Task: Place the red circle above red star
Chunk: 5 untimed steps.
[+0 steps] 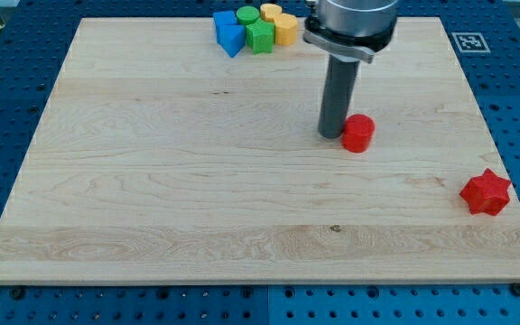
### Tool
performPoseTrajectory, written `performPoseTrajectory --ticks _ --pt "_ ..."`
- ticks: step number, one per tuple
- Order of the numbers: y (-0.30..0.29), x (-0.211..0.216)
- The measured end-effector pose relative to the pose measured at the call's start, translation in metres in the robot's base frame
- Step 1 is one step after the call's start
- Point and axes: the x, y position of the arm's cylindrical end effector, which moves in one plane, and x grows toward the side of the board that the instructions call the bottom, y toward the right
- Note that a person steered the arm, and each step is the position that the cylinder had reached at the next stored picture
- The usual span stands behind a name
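The red circle [358,133] is a short red cylinder lying on the wooden board right of centre. The red star [486,192] lies near the board's right edge, lower and further to the view's right than the circle. My tip [332,134] is the lower end of the dark rod; it rests on the board just left of the red circle, touching or almost touching its left side.
A cluster of blocks sits at the board's top edge: a blue cube [225,22], a blue triangle [232,40], a green circle [247,15], a green block [260,36] and two yellow blocks [283,28]. The wooden board [152,181] lies on a blue perforated table.
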Motion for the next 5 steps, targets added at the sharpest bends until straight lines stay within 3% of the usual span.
performPoseTrajectory --ticks 3,5 --pt "0.08 0.0" --pt "0.062 0.0"
